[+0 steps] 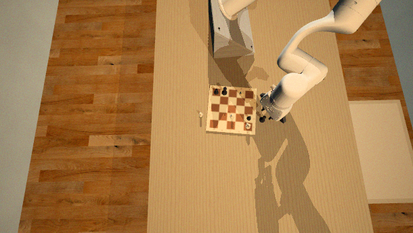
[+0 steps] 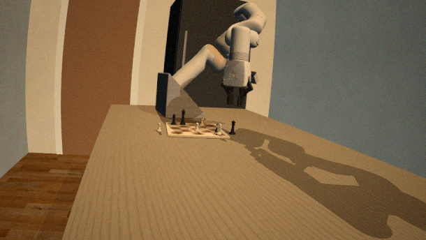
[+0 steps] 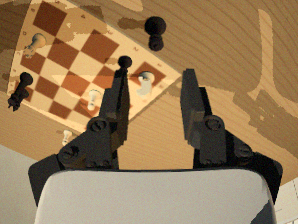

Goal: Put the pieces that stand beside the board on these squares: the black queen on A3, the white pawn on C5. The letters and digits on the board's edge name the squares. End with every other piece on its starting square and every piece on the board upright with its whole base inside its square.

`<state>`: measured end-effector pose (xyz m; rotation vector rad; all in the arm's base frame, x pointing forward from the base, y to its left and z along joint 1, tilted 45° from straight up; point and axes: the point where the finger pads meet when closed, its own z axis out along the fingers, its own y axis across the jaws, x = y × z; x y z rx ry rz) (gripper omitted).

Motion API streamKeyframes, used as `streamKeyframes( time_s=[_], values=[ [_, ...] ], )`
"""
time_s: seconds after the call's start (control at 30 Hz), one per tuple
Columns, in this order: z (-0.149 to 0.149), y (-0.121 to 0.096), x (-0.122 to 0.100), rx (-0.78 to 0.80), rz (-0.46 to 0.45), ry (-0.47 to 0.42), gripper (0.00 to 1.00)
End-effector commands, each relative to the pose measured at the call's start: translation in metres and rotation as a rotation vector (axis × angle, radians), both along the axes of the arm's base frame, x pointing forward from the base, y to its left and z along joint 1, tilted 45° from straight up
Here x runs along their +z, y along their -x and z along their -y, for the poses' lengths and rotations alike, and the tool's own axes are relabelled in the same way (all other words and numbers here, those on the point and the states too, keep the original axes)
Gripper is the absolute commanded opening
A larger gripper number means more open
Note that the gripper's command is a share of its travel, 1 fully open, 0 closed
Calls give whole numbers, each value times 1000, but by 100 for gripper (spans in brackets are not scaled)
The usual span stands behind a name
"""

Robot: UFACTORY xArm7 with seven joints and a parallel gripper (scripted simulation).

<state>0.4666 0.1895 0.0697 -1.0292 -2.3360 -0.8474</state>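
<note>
The black queen [image 1: 262,118] [image 2: 232,128] [image 3: 155,32] stands upright on the table, just outside the board [image 1: 220,131] [image 2: 188,136] [image 3: 172,79], on its right side in the top and exterior views. The white pawn [image 1: 200,115] [image 2: 159,128] [image 3: 66,137] stands on the table off the opposite side. My gripper [image 2: 236,105] [image 3: 155,84] is partly open and empty. It hangs high above the table, to the right of the board. In the wrist view the queen shows beyond the fingertips, not between them. The fingertips are hard to make out in the top view.
On the board stand two black pieces [image 1: 216,91] [image 1: 224,91] at one corner, a light piece [image 2: 202,121] along the same edge, a white piece [image 2: 197,127] [image 3: 93,98] inward, and a black piece [image 1: 248,118] [image 3: 125,62] beside a white knight [image 1: 248,126] [image 3: 145,82] near the queen's side.
</note>
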Motion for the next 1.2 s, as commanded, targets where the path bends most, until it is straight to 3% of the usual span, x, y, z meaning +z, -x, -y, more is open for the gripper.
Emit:
streamKeyframes(
  time_s=[0.0, 1.17],
  values=[
    [0, -2, 0, -4, 3, 1, 42],
    [-28, 4, -29, -4, 3, 1, 42]
  ],
)
